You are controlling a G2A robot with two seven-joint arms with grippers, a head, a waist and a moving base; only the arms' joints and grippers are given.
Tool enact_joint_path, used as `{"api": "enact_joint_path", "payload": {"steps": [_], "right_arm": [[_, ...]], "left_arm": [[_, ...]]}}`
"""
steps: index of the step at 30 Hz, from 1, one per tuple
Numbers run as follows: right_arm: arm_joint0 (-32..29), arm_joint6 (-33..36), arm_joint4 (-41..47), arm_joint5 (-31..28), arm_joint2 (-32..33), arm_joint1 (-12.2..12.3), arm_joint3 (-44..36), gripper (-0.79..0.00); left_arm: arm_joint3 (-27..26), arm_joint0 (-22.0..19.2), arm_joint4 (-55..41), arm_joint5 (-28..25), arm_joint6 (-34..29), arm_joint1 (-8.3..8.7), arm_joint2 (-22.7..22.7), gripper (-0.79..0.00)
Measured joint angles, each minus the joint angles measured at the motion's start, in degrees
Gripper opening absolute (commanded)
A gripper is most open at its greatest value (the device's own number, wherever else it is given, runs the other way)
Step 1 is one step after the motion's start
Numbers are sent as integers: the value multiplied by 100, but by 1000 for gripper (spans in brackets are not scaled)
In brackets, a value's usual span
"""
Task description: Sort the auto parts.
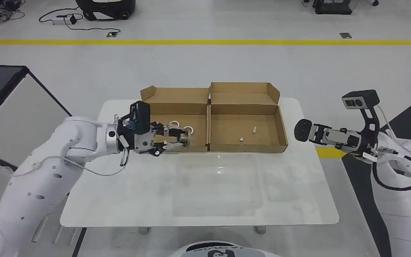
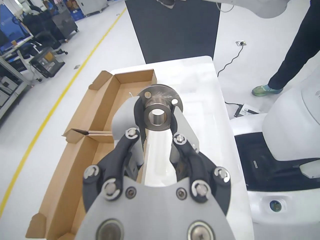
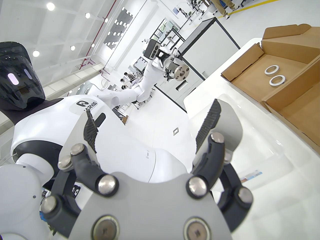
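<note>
My left gripper [image 1: 173, 142] is shut on a metal flanged bushing [image 2: 157, 112], a steel disc with bolt holes and a hollow hub. It holds the part above the table at the front edge of the left cardboard box [image 1: 172, 110]. In the right wrist view the bushing [image 3: 181, 72] shows far off in that same gripper. Two white rings [image 3: 272, 69] lie in the left box. A couple of small white parts [image 1: 254, 128] lie in the right box [image 1: 225, 132]. My right gripper [image 3: 150, 126] is open and holds nothing, hanging just off the table's right side [image 1: 302, 130].
The two open boxes stand side by side at the back of the white table [image 1: 212, 193], flaps raised. A person's leg [image 2: 295, 51] stands on the floor beyond the table's end. A black upright panel stands there too.
</note>
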Motion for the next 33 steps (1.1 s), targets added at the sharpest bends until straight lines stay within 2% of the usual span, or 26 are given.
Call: {"api": "enact_joint_path", "payload": {"steps": [4, 11, 12, 14, 17, 23, 33], "right_arm": [[0, 0, 0, 0, 0, 0, 0, 0], [0, 0, 0, 0, 0, 0, 0, 0], [0, 0, 0, 0, 0, 0, 0, 0], [0, 0, 0, 0, 0, 0, 0, 0], [0, 0, 0, 0, 0, 0, 0, 0], [0, 0, 0, 0, 0, 0, 0, 0], [0, 0, 0, 0, 0, 0, 0, 0]], "left_arm": [[126, -3, 796, 0, 1582, 226, 193, -785], [471, -194, 2997, 0, 4945, 654, 719, -785], [440, -230, 3119, 0, 5186, 687, 758, -785], [350, -293, 2985, 0, 5320, 748, 820, -785], [290, -352, 2670, 0, 4856, 824, 874, -785], [263, -372, 2715, 0, 4833, 930, 954, -785], [291, -385, 2749, 3, 4835, 956, 987, -785]]}}
